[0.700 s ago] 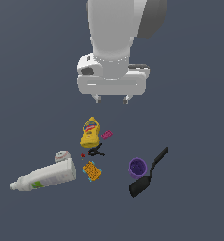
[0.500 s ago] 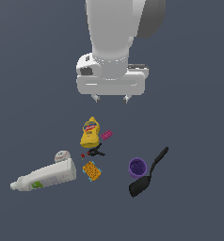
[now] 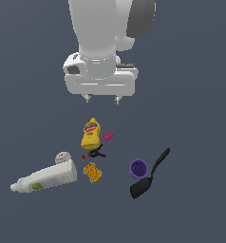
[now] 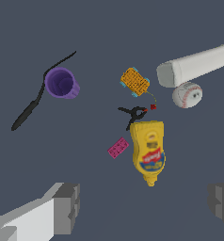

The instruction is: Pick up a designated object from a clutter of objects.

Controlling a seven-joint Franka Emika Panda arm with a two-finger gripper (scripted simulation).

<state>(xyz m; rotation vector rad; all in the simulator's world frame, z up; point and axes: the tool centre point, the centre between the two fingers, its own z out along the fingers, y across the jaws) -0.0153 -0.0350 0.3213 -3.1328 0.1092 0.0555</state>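
Nothing grasped yet: fingers [image 3: 102, 99] spread wide, poised well above magenta brick [image 3: 107, 136] beside mustard bottle [image 3: 90, 134].

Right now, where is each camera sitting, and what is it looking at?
Exterior view: off the arm, looking down on the gripper hanging open above the clutter; the arm's white body shows.
Wrist view: on the wrist, looking straight down on the clutter; only the grey fingertips show.
Both share the pink brick, mustard bottle, purple cup and baseball.
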